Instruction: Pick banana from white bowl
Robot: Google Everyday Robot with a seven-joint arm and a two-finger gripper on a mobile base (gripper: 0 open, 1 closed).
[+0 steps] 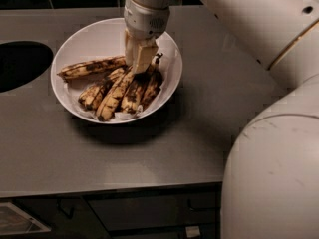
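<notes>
The cream gripper hangs inside the glossy white bowl. The banana is yellow, blotched black; the other bananas seem mostly yellow with heavy black blotches. The counter is grey.
</notes>
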